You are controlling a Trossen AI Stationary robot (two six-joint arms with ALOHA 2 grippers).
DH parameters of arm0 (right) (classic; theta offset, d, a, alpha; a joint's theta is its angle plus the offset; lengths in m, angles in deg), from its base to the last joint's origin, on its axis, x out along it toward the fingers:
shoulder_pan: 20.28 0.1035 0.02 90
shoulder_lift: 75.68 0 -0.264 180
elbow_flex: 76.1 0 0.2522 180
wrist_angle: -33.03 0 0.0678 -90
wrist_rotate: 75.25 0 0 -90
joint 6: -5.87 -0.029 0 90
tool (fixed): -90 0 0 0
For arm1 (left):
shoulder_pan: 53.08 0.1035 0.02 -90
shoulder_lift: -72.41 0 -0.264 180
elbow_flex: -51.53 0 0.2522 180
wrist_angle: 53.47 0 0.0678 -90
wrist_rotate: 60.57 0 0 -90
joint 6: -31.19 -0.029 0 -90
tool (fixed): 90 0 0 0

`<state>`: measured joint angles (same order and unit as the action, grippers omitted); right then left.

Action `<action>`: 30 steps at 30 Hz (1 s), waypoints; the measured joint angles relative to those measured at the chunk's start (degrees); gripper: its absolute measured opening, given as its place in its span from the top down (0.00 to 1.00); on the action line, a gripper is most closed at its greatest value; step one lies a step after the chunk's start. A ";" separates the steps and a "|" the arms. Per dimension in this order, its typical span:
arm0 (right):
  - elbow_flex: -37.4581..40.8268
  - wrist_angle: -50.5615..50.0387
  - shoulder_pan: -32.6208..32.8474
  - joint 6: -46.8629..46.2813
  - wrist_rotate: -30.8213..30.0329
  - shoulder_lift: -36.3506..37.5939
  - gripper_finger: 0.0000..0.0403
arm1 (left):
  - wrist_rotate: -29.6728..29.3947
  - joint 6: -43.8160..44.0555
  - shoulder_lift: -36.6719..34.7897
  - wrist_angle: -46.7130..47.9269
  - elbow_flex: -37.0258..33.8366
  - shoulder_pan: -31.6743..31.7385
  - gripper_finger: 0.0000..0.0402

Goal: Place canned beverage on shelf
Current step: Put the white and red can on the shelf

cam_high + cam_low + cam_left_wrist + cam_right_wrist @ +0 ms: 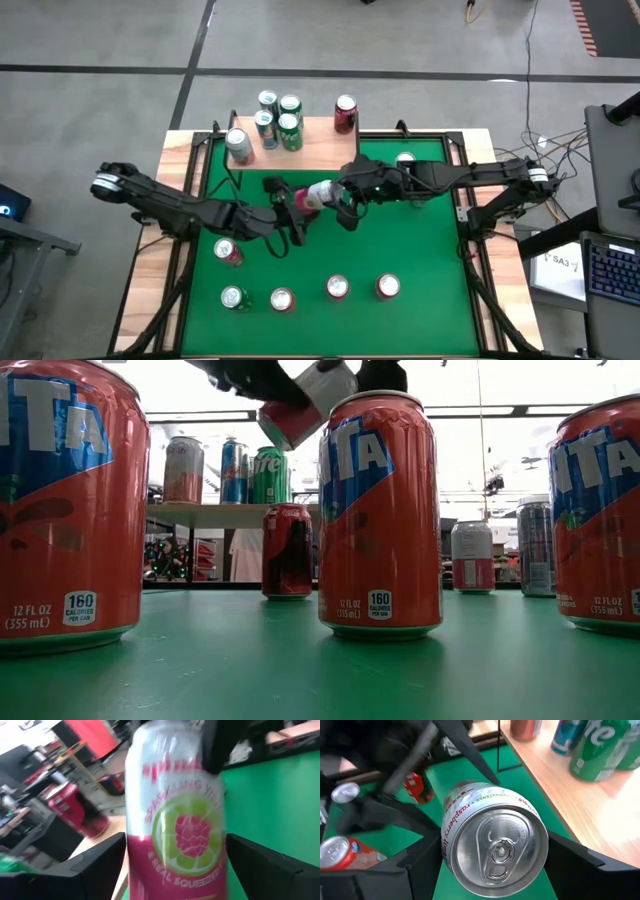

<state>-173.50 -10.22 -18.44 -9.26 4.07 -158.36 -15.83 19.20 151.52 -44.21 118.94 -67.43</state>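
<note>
A: From above?
B: Raspberry can [318,195] tilted in the air over mid-table, pinched by right gripper [345,200]; left gripper [290,205] spread around its other end, probably for a handover. Shelf [315,150] behind, not reached.
A: Low down?
B: Held high above red cans [380,510].
A: Left wrist?
B: Fingers [90,865] clear of the label on both sides.
A: Right wrist?
B: Lid facing, clamped. Green cans [597,750] crowding the shelf; bare board nearer.

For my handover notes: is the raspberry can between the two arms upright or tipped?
Tipped. The raspberry can lies on its side in the air, above the green table; in the right wrist view its top faces the camera.
</note>
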 joint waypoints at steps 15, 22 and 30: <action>0.00 1.36 0.02 2.09 0.33 0.04 0.29 | -2.71 -0.57 1.75 -0.37 0.00 0.00 0.30; 0.00 2.04 0.02 2.47 0.21 0.06 0.18 | -2.73 -0.65 1.64 -1.85 -0.07 0.00 0.30; -0.13 7.22 0.02 3.65 0.20 4.13 0.13 | -1.94 -1.18 0.09 -4.77 -0.98 0.00 0.30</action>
<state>-173.63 -3.00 -18.42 -5.61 4.27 -154.22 -17.77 18.02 151.61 -48.98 117.96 -67.43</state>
